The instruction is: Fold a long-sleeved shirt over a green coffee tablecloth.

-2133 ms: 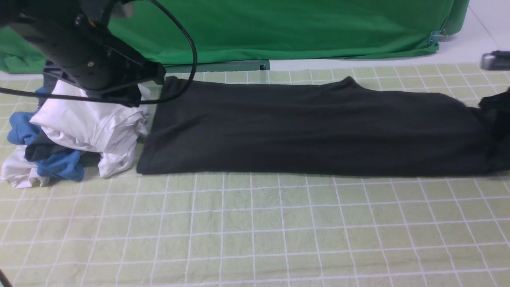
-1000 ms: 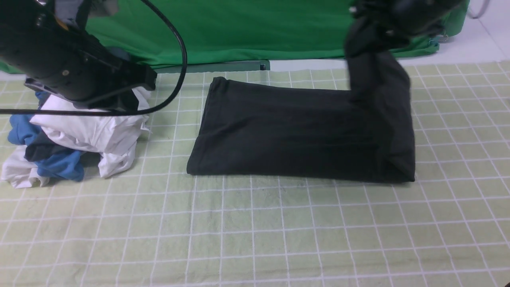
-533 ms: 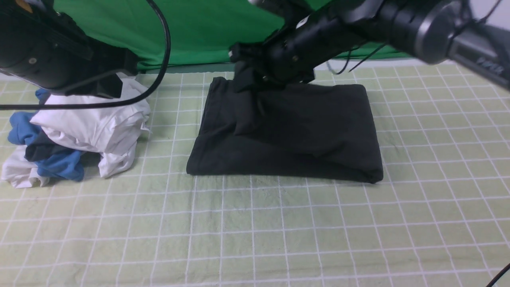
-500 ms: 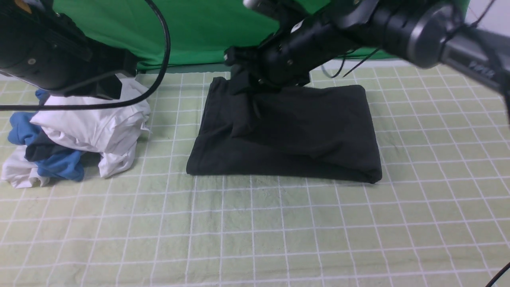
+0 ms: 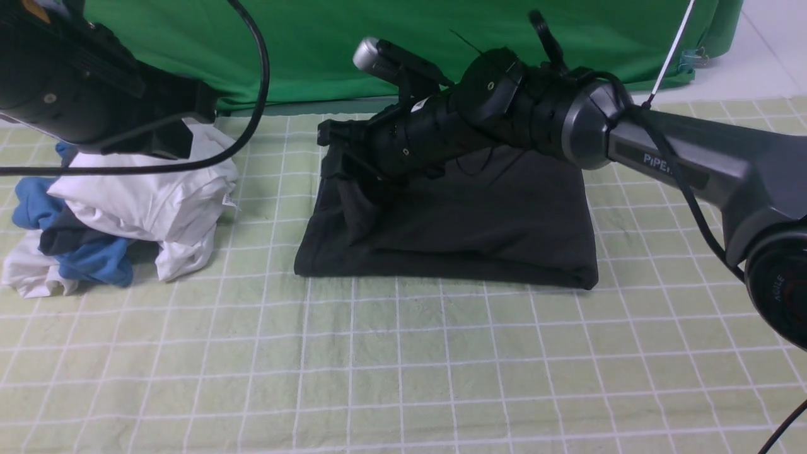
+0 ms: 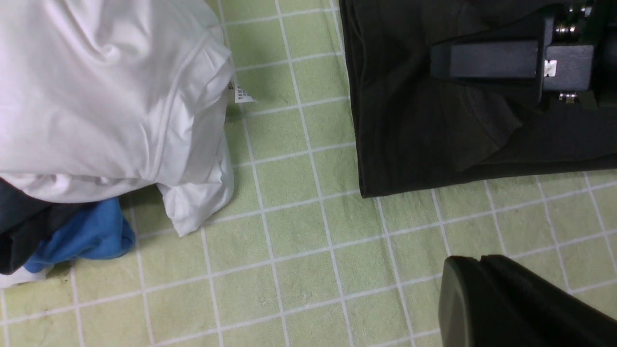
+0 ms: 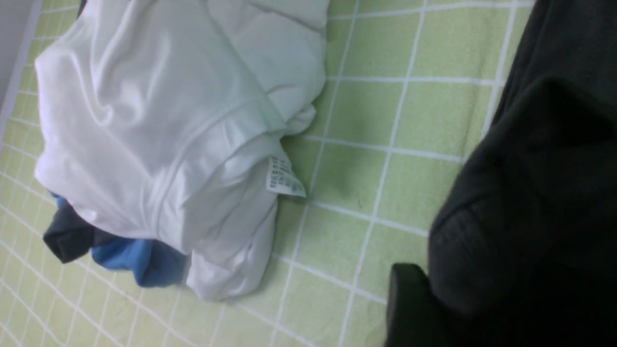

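Reaching across the long-sleeved shirt [image 5: 479, 221] from the right, the right arm [image 5: 630, 145] lies low over the black cloth, with the right end effector [image 5: 337, 148] at the bundle's far left corner. We read this as the end of a fold: the top layer is carried over to meet the left edge, which would explain why the arm spans the whole garment. Cloth rises in a bunched ridge just below the tip, and the right wrist view shows dark fabric bulging against one finger. We cannot tell whether the jaws are parted or pinching the cloth. The left end effector [image 6: 475, 270] is closed on nothing and held up over the pile of white and blue garments [image 5: 139, 202], probably parked there so the left arm [image 5: 69, 82] keeps out of the fold's way.

The shirt rests as a rough rectangle on the green coffee tablecloth [image 5: 403, 353], toward the far side of the tabletop. Its near edge runs almost along a grid line and its right edge is a soft rounded fold. The left edge is the untidy one (that ridge wants flattening). A strip of bare cloth separates shirt from pile — narrow, so we would not sweep leftward. The widest free room lies nearer us, while the green backdrop [image 5: 353, 50] closes off the far side.
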Action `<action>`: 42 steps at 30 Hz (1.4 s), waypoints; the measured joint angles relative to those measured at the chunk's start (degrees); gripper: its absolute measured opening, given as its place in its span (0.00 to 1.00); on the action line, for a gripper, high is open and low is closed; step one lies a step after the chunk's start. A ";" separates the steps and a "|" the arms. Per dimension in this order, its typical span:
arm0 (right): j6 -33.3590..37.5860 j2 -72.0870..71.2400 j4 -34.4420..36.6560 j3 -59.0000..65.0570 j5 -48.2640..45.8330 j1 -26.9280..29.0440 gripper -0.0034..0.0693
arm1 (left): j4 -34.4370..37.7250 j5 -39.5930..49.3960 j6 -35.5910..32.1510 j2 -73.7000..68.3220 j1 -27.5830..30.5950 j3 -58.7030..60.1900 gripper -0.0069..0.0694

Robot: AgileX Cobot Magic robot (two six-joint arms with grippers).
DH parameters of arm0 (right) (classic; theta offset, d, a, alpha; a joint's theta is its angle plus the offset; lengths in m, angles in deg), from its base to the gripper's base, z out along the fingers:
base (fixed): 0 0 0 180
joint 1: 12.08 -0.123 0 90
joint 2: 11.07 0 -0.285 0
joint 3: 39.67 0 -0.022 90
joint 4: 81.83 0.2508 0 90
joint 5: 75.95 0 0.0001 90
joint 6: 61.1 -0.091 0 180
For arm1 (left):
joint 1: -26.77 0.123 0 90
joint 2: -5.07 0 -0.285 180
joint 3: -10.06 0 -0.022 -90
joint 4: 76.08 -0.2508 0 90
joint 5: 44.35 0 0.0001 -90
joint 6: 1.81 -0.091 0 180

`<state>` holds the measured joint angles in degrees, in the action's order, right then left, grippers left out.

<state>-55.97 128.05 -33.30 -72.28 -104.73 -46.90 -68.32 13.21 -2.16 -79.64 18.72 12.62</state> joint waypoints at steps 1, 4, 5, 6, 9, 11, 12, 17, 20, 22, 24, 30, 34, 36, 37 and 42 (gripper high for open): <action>0.46 0.00 0.08 -0.70 -0.64 0.00 0.60 | 0.00 -0.25 0.35 0.00 0.00 0.00 0.11; 3.00 0.00 0.20 -4.58 -4.43 0.12 0.67 | 0.00 -0.39 0.35 0.00 0.00 0.00 0.11; 3.86 0.00 0.20 -6.04 -5.83 0.18 0.68 | 0.00 -0.50 0.35 0.00 0.00 0.00 0.11; 4.07 0.00 0.13 -6.35 -6.15 0.25 0.68 | 0.00 -0.50 0.35 0.00 0.00 0.00 0.11; 7.10 0.00 -2.44 -10.39 -10.12 0.80 0.68 | 0.00 -0.61 0.81 0.00 0.00 0.00 0.11; 8.65 -0.05 -7.33 -13.82 -15.37 1.80 0.66 | 0.00 -0.77 1.28 0.00 0.00 0.00 0.11; 8.81 -0.05 -9.49 -15.04 -17.53 2.46 0.63 | 0.00 -1.05 1.28 0.00 0.00 0.00 0.11; 8.95 -0.76 -22.64 -22.89 -32.94 6.99 0.21 | 2.21 -3.08 1.39 -2.08 0.00 0.00 0.11; 9.37 -2.66 -27.78 -25.74 -38.89 10.98 0.08 | 6.28 -3.56 -0.49 -6.12 0.00 0.00 0.11; 9.37 -4.30 -28.67 -26.18 -39.96 13.19 0.06 | 8.46 -3.82 -1.63 -8.90 0.00 0.00 0.11; 9.11 -5.62 -29.05 -26.23 -40.32 15.40 0.06 | 10.03 -4.05 -2.12 -11.46 0.00 0.00 0.11; 8.97 -14.08 -29.71 -17.24 -40.34 21.89 0.05 | 11.77 -6.61 -4.89 -20.81 0.00 0.00 0.16; 11.67 -20.27 -29.77 -3.29 -40.71 24.19 0.05 | 11.88 -10.81 -6.63 -24.62 0.00 0.00 0.34; 13.51 -22.60 -29.77 3.21 -41.05 24.58 0.05 | 12.33 -13.32 -7.20 -26.15 0.00 0.00 0.47; 14.36 -23.51 -29.77 6.00 -41.12 24.64 0.05 | 12.61 -15.08 -7.33 -27.30 0.00 0.00 0.56; 16.94 -25.50 -29.45 13.85 -41.13 24.64 0.05 | 14.31 -19.01 -8.92 -31.35 0.00 0.00 0.88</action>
<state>-39.03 102.56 -62.75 -58.43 -145.86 -22.26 -54.01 -5.80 -11.08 -110.98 18.72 12.62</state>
